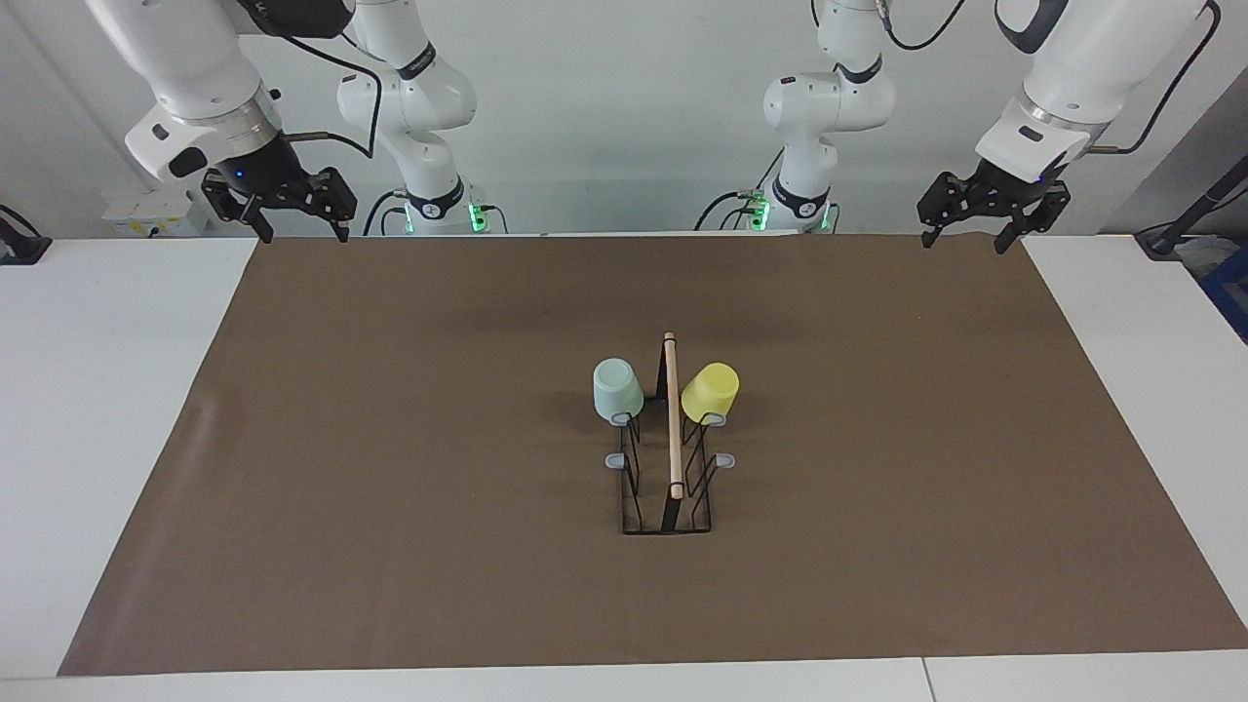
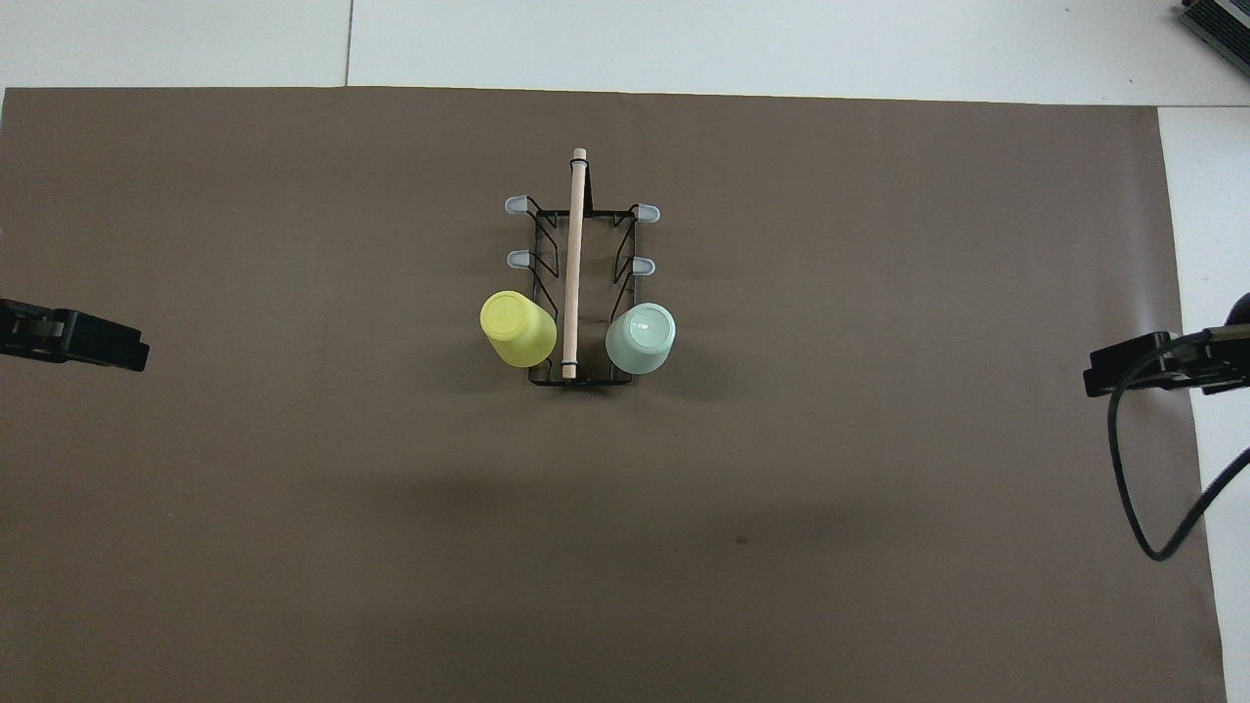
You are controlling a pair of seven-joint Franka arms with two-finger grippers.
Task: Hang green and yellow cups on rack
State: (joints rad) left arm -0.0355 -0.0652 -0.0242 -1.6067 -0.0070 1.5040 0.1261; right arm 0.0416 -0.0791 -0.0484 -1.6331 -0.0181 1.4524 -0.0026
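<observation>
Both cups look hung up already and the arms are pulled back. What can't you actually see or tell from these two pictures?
- Prongs under the green cup and yellow cup: both views, covered by the cups themselves.
- Left hand and right hand: overhead view, mostly cut off by the side edges.
- Cup rims and insides: both views, turned down toward the rack.
- Arm bases: facing view, hidden at the table's edge.

Both cups are hanging upside down on the rack (image 1: 668,458), green cup (image 1: 617,389) toward the right claw (image 1: 300,232), yellow cup (image 1: 711,392) toward the left claw (image 1: 959,239); both claws are hovering open, well apart from it.
</observation>
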